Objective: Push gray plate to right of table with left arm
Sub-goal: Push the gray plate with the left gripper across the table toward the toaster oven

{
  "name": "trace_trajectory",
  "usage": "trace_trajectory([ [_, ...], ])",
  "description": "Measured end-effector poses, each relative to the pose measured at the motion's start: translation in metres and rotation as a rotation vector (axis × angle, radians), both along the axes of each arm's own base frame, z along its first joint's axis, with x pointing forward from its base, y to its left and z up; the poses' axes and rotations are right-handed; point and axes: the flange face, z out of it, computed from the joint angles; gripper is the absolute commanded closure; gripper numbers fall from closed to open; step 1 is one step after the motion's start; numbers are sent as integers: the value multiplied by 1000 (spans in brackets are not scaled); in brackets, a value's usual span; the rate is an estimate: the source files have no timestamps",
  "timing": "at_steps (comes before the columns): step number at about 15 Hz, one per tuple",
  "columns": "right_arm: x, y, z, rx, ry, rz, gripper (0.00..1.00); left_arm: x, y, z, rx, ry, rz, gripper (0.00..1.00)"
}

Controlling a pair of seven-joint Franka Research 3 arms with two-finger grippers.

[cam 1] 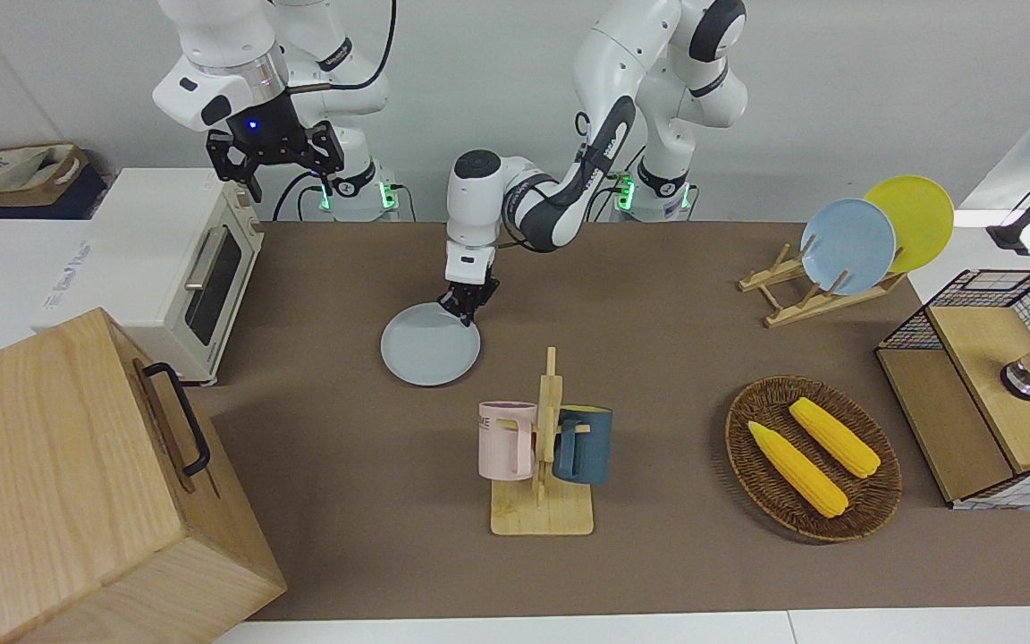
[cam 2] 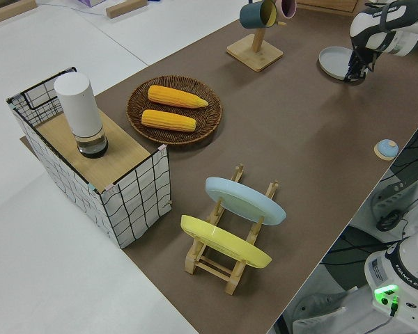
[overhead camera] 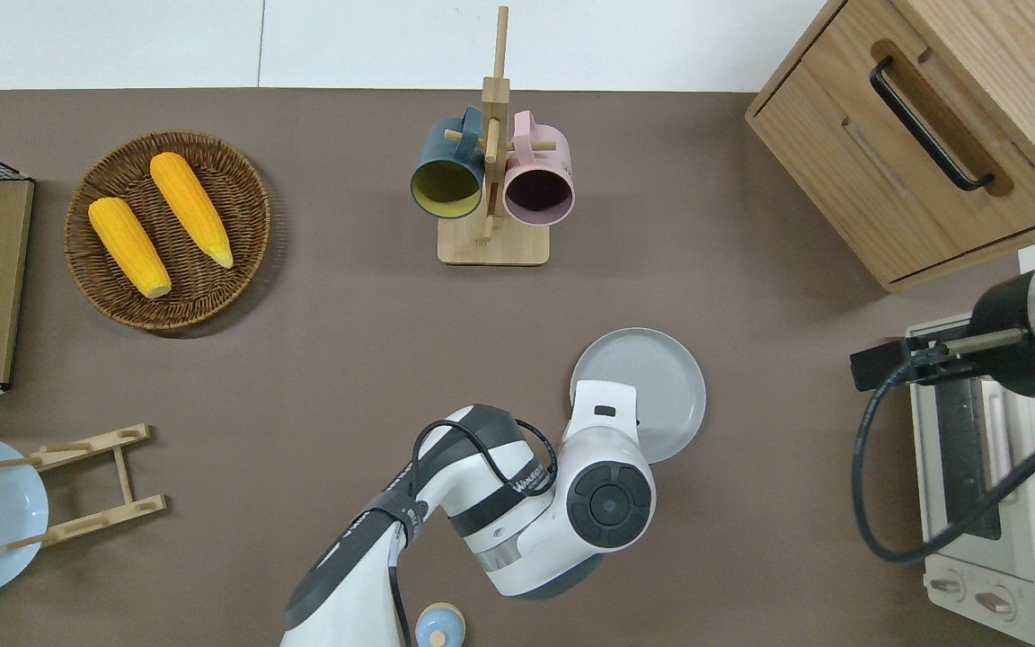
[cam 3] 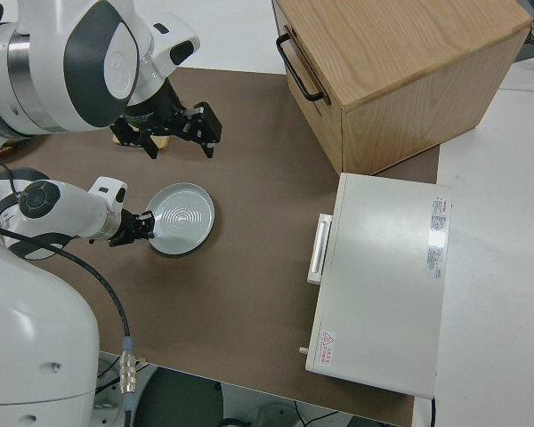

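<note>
Plate check: your gray plate lies flat on the bench, nearer the robots than the mug rack. Left claw sits at its rim, fingers seemingly closed together. Right arm's parked.

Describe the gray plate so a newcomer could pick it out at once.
Start at the mug rack in the middle of the table. The gray plate lies flat on the tabletop nearer the robots than that rack, toward the toaster oven, with the left tool at its rim. The blue plate and yellow plate stand propped in a wooden rack.
</note>
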Motion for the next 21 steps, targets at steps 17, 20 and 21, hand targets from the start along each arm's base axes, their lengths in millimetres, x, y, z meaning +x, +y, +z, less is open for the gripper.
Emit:
trace_trajectory([
  [17,0,0,0,0,0,0,17,-7,-47,1,-27,3,-33,868],
  [20,0,0,0,0,0,0,17,-4,-46,1,-9,13,-28,558],
  [21,0,0,0,0,0,0,17,-1,-45,-1,-5,15,-24,464],
])
